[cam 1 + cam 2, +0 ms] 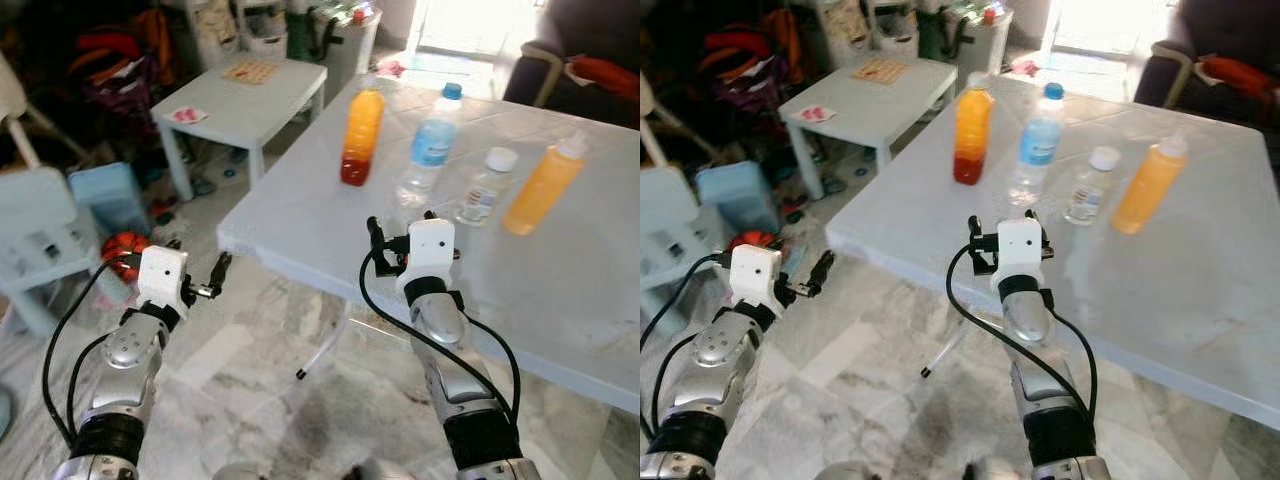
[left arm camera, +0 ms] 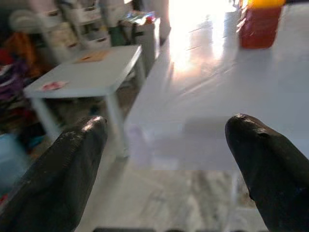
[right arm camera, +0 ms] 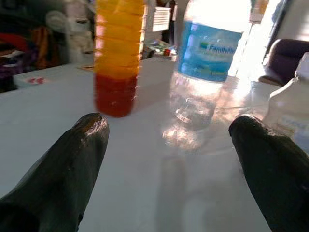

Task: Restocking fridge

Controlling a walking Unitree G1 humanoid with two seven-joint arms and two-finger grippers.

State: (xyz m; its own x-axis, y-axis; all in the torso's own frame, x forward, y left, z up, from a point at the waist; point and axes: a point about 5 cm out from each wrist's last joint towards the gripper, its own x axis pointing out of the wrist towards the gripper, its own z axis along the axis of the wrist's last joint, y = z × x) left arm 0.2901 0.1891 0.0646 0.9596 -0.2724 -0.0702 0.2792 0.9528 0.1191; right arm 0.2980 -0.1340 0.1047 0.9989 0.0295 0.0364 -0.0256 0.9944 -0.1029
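Note:
Four bottles stand in a row on the white table: an orange-and-red juice bottle, a blue-capped water bottle, a small clear bottle with a white cap and an orange bottle. My right gripper hovers open over the table's near part, just short of the water bottle, with the juice bottle to its left. Nothing is between its fingers. My left gripper is open and empty, off the table's left edge above the floor, facing the table's corner.
A small white side table stands at the back left. Near it are a blue stool, a pale blue chair and clutter. A dark armchair sits at the back right. Marble floor lies below my arms.

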